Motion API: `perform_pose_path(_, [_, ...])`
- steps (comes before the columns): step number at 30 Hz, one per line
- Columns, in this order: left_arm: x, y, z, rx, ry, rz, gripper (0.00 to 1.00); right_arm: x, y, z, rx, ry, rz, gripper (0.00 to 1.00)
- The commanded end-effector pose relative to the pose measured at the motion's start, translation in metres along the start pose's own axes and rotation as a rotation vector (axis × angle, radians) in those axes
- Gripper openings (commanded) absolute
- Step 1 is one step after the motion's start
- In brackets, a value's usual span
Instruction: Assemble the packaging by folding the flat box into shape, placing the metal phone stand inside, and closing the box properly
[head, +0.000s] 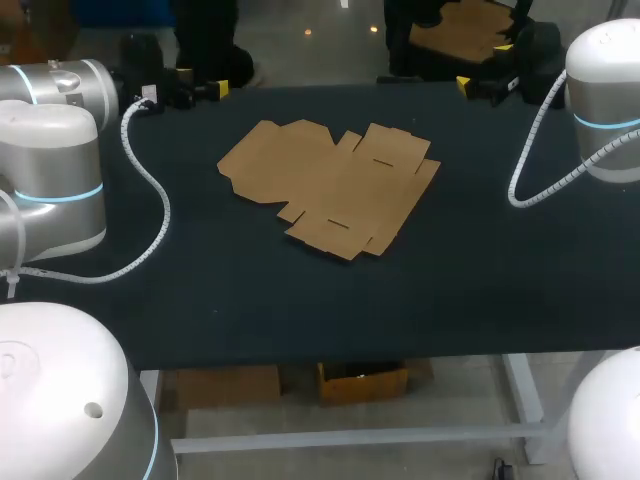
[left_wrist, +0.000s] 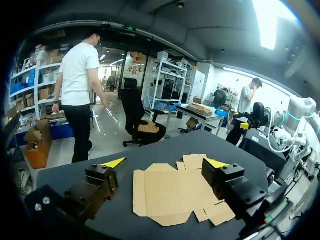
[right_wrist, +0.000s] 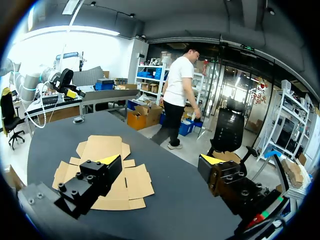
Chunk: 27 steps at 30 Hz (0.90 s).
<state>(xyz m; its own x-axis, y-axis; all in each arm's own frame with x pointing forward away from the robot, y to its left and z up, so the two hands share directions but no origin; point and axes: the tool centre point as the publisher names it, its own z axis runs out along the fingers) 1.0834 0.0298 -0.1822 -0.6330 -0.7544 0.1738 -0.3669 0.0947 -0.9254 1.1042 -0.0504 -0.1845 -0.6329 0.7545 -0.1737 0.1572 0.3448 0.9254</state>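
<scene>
The flat brown cardboard box (head: 330, 185) lies unfolded at the middle of the dark table, flaps spread out. My left gripper (head: 203, 82) hovers open at the far left edge, well short of the box. At the far right edge my right gripper (head: 485, 68) is open too. In the left wrist view the box (left_wrist: 170, 192) lies ahead of and below the open gripper (left_wrist: 166, 163). In the right wrist view the box (right_wrist: 100, 147) lies ahead beside the gripper (right_wrist: 161, 160), partly hidden behind one finger. Neither gripper holds anything. A small metal object, likely the phone stand, shows at the table's far end in the right wrist view.
The dark table (head: 480, 280) has bare cloth all around the box. White coiled cables hang from my left arm (head: 150, 190) and my right arm (head: 530, 150) above the table's sides. The near edge runs along the front.
</scene>
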Motion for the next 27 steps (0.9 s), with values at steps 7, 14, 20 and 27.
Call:
perform_pose_path(7, [0.001, -0.001, -0.001, -0.030, -0.009, -0.008, 1.00, 0.000, 0.000, 0.000, 0.008, 0.000, 0.006, 1.00])
perform_pose_path(14, [0.010, -0.001, -0.008, -0.086, -0.026, -0.030, 1.00, 0.002, -0.002, -0.003, 0.079, 0.011, 0.038, 1.00])
perform_pose_path(20, [0.019, 0.002, -0.018, -0.152, -0.043, -0.074, 1.00, 0.007, -0.005, -0.008, 0.167, 0.031, 0.064, 1.00])
perform_pose_path(27, [0.026, 0.009, -0.032, -0.197, -0.035, -0.146, 1.00, 0.013, -0.009, -0.017, 0.237, 0.061, 0.102, 1.00])
